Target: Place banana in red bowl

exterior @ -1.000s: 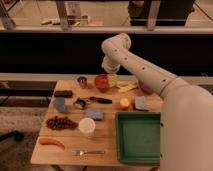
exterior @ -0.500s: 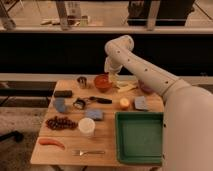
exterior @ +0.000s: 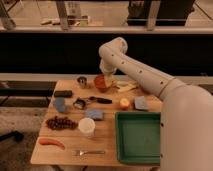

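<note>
Gripper [exterior: 110, 79] at red bowl [exterior: 101, 84] R edge, open/closed unclear; banana [exterior: 126, 87] just R of bowl.

We see a wooden surface [exterior: 107, 136] on grey floor [exterior: 19, 116], a dark wall [exterior: 50, 56] behind, glass panes [exterior: 31, 12] and metal posts [exterior: 62, 15] above.

Orange-red bowl [exterior: 99, 84], green tray [exterior: 137, 138]

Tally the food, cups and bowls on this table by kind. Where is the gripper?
Food: 4 (banana, round yellow fruit, grapes, carrot)
Cups: 2 (metal cup, white cup)
Bowls in view: 1 (red bowl)
Total: 7
The gripper is just above the red bowl.
</note>
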Robot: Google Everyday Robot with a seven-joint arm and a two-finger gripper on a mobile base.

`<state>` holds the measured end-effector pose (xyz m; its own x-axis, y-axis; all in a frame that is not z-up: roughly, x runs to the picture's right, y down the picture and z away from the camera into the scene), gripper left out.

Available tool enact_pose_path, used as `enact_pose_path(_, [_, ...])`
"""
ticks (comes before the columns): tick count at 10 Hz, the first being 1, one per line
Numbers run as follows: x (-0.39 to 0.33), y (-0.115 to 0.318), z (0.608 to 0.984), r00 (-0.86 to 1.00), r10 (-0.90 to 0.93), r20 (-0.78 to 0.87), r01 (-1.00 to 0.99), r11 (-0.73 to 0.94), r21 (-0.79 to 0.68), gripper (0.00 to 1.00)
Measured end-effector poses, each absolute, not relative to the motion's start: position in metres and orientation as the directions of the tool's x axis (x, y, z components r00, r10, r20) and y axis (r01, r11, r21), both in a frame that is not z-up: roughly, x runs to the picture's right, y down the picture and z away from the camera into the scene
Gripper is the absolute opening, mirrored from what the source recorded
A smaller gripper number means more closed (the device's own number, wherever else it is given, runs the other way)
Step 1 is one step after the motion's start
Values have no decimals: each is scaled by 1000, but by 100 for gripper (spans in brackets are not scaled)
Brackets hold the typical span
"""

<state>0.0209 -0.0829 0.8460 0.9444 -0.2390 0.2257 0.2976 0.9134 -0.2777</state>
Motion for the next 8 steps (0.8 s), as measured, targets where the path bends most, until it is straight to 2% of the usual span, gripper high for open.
enact_pose_path(4, [96, -77, 865, 961, -225, 159, 259, 935, -243, 80])
enact_pose_path(8, [115, -72, 896, 966, -217, 141, 247, 937, -246, 80])
